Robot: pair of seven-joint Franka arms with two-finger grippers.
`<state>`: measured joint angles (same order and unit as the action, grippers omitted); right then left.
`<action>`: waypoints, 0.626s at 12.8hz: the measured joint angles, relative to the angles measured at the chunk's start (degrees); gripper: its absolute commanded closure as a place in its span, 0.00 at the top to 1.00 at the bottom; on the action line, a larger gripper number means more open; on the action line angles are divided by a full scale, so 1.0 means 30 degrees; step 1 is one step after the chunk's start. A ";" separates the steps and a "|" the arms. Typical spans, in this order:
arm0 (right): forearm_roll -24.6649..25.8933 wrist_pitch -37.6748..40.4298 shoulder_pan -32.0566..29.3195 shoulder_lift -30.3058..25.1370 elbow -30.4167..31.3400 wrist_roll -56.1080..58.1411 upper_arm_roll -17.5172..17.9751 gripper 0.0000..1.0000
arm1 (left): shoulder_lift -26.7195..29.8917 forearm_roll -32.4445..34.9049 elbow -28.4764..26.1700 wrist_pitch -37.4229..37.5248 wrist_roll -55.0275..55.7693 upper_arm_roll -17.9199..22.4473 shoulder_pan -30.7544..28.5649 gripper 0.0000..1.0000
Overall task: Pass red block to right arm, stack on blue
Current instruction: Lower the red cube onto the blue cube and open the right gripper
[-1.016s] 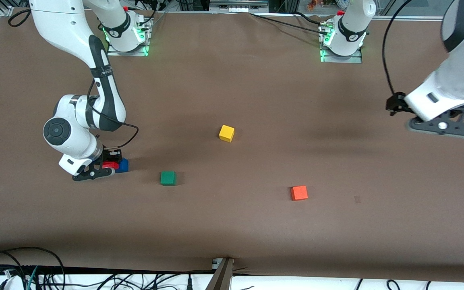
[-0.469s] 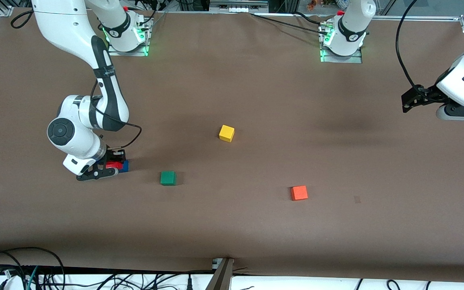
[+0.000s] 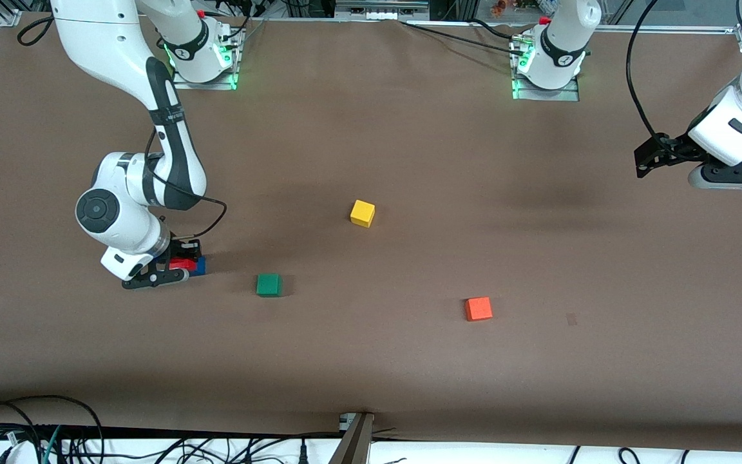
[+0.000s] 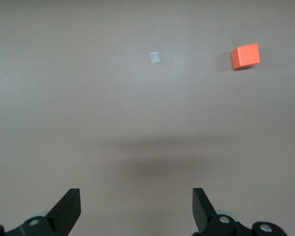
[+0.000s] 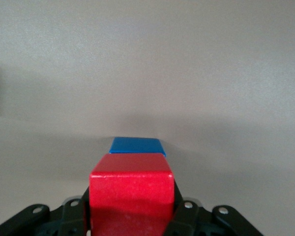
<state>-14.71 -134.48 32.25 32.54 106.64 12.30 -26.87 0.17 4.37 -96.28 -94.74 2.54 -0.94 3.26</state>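
Orange-red cube [image 3: 478, 309]: nearest the front camera of all the cubes, sitting alone on the bench [image 3: 371, 361], toward the left arm's end; also seen in the left wrist view [image 4: 245, 55].
Grey mark [image 3: 571, 319]: a small pale patch on the bench just beside the orange-red cube, toward the left arm's end.
Green cube [image 3: 268, 285]: on the bench, a little farther from the front camera than the orange-red cube, between it and the right gripper.
Right gripper [image 3: 181, 264]: low over the bench at the right arm's end, jaws pinching the red block from both sides.
Red block [image 3: 182, 263]: held in the right gripper's jaws directly above the blue cube; in the right wrist view [image 5: 132, 189] it covers most of the blue one. Whether the two touch I cannot tell.
Blue cube [image 3: 199, 265]: on the bench under the red block, only one edge showing in the front view and its top face in the right wrist view [image 5: 137, 145].
Yellow cube [image 3: 362, 212]: near the middle of the bench, farther from the front camera than the green cube, well apart from the others.
Left gripper [image 3: 728, 178]: up over the left arm's end of the bench, jaws spread wide and holding nothing, waiting; its fingertips [image 4: 69, 209] frame bare bench.
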 measured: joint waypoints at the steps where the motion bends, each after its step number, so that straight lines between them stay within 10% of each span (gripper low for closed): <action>1: -0.0001 0.0000 0.0000 0.0008 0.0005 -0.0120 0.0000 0.01 | 0.0000 -0.0038 0.0000 0.0000 0.0181 -0.0013 0.0008 1.00; 8: -0.0037 0.0008 0.0000 0.0055 0.0148 -0.0256 0.0000 0.02 | -0.0003 -0.0093 -0.0001 0.0114 0.0429 -0.0293 0.0062 1.00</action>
<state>-14.81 -134.46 32.25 32.71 107.08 11.53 -26.87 0.16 4.09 -96.28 -94.40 3.83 -1.82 3.45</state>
